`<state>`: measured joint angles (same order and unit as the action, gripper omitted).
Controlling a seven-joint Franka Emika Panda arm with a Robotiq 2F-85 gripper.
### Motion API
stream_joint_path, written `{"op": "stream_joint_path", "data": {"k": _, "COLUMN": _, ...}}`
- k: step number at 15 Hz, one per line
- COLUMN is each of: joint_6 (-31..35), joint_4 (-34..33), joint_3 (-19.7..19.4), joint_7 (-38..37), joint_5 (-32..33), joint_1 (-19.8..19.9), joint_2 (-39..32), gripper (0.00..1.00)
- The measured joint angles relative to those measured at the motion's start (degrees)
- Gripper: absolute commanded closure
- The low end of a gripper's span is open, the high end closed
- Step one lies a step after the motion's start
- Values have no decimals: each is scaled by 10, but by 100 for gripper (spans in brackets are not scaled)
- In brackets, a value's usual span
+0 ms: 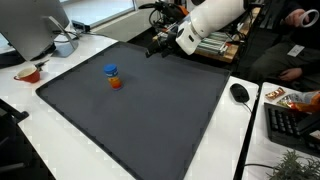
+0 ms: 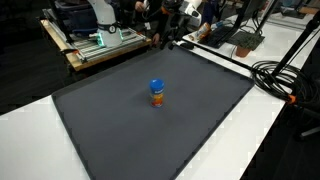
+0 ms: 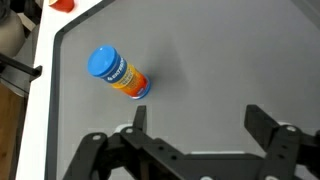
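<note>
gripper (image 3: 195, 128) fingers stand wide apart with nothing between them. it hangs over one edge of one dark gray mat (image 3: 230, 60). one small bottle (image 3: 120, 75) stands upright out on the mat, well apart from the gripper, up and to the left in the wrist view. it has a blue cap and an orange and blue label. the writing on it is too small to read. one black mouse (image 1: 239, 92) sits beside the mat.

Office-type lab w/ monitor (image 1: 35, 25), kbd (image 1: 290, 122), mouse (image 1: 239, 92), cables (image 2: 275, 75).
</note>
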<state>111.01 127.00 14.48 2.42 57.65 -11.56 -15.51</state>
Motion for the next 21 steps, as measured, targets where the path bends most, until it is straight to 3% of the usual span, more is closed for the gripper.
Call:
{"op": "stream_joint_path", "data": {"k": 3, "joint_6": 0, "joint_4": 2, "joint_3": 0, "joint_7": 0, "joint_5": 9, "joint_1": -1, "joint_2": -2, "gripper": 0}}
{"op": "stream_joint_path", "data": {"k": 8, "joint_6": 0, "joint_4": 3, "joint_3": -10, "joint_7": 23, "joint_5": 87, "joint_1": -1, "joint_2": -36, "gripper": 0}}
{"op": "stream_joint_path", "data": {"k": 14, "joint_6": -10, "joint_4": 1, "joint_3": -31, "joint_7": 114, "joint_5": 156, "joint_1": 3, "joint_2": -77, "gripper": 0}}
{"op": "stream_joint_path", "data": {"k": 19, "joint_6": 4, "joint_4": 0, "joint_3": -43, "joint_7": 218, "joint_5": 177, "joint_1": 25, "joint_2": -93, "gripper": 0}}
{"op": "stream_joint_path", "data": {"k": 21, "joint_6": 7, "joint_4": 0, "joint_3": -43, "joint_7": 220, "joint_5": 176, "joint_1": 29, "joint_2": -94, "gripper": 0}}
